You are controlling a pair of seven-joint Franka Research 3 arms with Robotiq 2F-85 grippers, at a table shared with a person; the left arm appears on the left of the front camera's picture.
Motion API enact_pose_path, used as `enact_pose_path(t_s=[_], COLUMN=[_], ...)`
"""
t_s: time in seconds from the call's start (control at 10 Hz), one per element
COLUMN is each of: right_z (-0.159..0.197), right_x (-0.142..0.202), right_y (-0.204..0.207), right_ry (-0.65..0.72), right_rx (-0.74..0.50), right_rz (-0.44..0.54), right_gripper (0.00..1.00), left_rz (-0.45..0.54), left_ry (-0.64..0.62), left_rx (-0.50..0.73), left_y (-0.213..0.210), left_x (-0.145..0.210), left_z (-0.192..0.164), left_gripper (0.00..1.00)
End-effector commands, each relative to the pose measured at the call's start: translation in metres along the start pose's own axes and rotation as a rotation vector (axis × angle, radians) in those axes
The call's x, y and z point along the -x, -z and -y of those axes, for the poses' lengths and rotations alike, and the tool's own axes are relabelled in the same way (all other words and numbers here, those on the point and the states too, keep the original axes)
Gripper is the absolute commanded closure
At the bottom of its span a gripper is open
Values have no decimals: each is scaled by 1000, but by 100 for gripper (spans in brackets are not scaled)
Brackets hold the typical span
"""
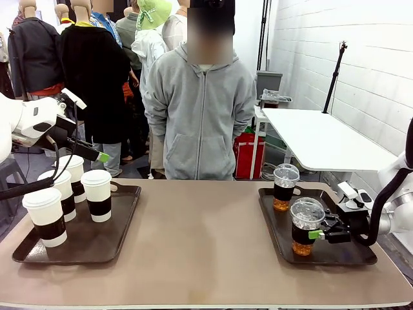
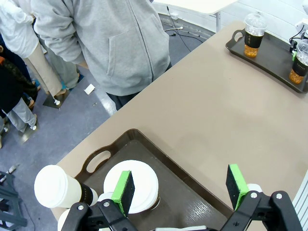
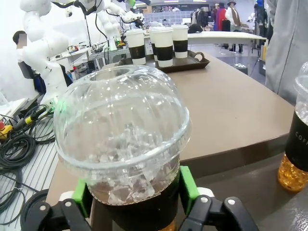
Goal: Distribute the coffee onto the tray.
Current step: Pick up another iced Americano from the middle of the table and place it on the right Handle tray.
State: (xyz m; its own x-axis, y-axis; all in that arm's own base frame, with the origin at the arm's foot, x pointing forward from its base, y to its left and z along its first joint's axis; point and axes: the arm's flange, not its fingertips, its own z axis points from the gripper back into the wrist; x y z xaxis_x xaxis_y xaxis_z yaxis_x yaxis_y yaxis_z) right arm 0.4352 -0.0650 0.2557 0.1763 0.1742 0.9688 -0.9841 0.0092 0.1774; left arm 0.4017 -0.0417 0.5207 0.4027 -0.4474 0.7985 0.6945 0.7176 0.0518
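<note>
The right gripper (image 1: 321,233) has its green pads on both sides of the near clear cup (image 1: 305,226), on the right tray (image 1: 335,257). I cannot tell if the pads press the cup or have just let go. The second clear cup (image 1: 285,187) stands behind it on the same tray.

The left gripper (image 2: 180,190) is open above the left tray (image 2: 192,192), over a white cup (image 2: 132,185). Three more white cups stand around it on that tray.

Risks, as I judge them: if the right gripper pulls back while a pad still touches, the clear cup may tip and spill. The left fingers may knock a neighbour cup when they come down.

On the far clear cup's band (image 3: 301,139), the letters "COFF" can be read.
</note>
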Motion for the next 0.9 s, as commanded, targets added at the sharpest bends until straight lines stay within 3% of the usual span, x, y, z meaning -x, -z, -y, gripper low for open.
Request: enact_pose_path(t_s=[0.0,0.8], right_z=[6,-26], right_x=[-9,5], right_y=[-6,-53], right_ry=[21,100], right_rx=[7,109], right_rz=[52,50], right_gripper=[0,0], left_rz=[1,1], left_ry=[-8,-8], left_rx=[6,6], left_y=[1,1], left_x=[2,2], left_z=[-2,-2], left_gripper=[0,0])
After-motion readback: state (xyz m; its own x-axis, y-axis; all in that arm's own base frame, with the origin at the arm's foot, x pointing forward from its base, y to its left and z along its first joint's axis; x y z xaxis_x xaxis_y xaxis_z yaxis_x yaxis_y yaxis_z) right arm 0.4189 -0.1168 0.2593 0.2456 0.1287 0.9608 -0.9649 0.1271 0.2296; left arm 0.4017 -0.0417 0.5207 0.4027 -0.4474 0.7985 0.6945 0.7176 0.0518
